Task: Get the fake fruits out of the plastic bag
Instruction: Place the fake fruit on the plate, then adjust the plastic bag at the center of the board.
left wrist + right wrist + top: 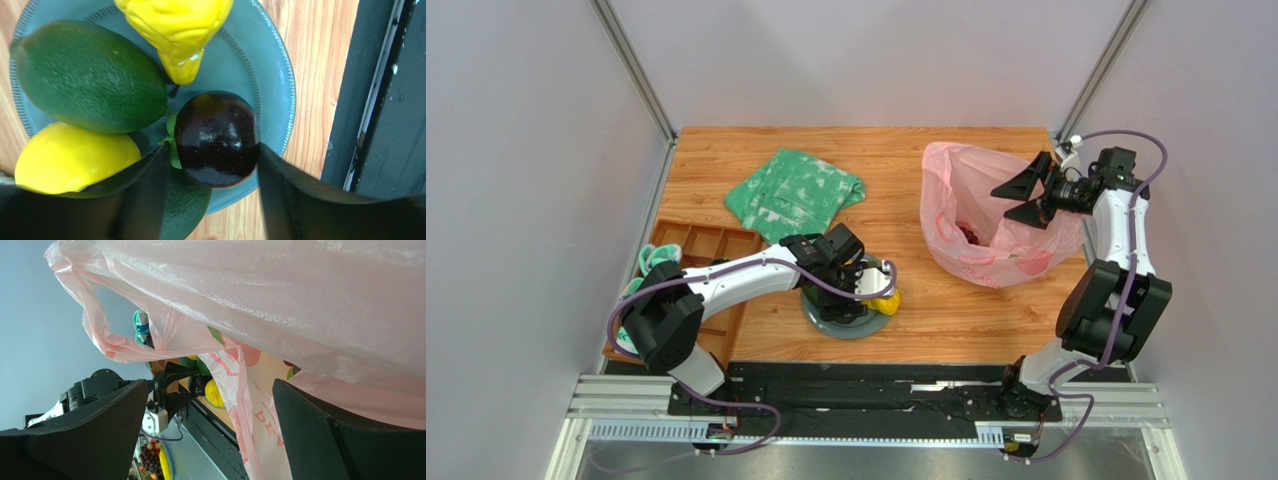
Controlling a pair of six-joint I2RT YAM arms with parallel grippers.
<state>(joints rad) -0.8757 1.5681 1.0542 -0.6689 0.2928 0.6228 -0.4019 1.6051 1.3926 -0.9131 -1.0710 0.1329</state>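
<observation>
- The left gripper (214,146), lower centre of its wrist view, has its jaws partway apart, flanking a dark glossy fruit (216,135) on the teal plate (280,75). I cannot tell whether it is pinching the fruit or just beside it.
- Also on the plate are two green fruits (90,75), a yellow citrus (70,157) and a lumpy yellow fruit (175,25), so most are out.
- The right gripper (1023,198), upper right of the top view, is spread wide and empty at the plastic bag (946,190) mouth.
- A dark clump (971,234) inside the bag is probably the last fruit.

Bright and even from overhead, with only soft shadows on the orange-brown wooden table top (946,310). Small white glare specks on the glossy dark purple round plastic fruit (216,137) between the fingers (140,200) of the left gripper (213,145), themselves dark and blurred. Backlit glow through the thin translucent pink plastic bag (280,300) above the right gripper (210,382).
</observation>
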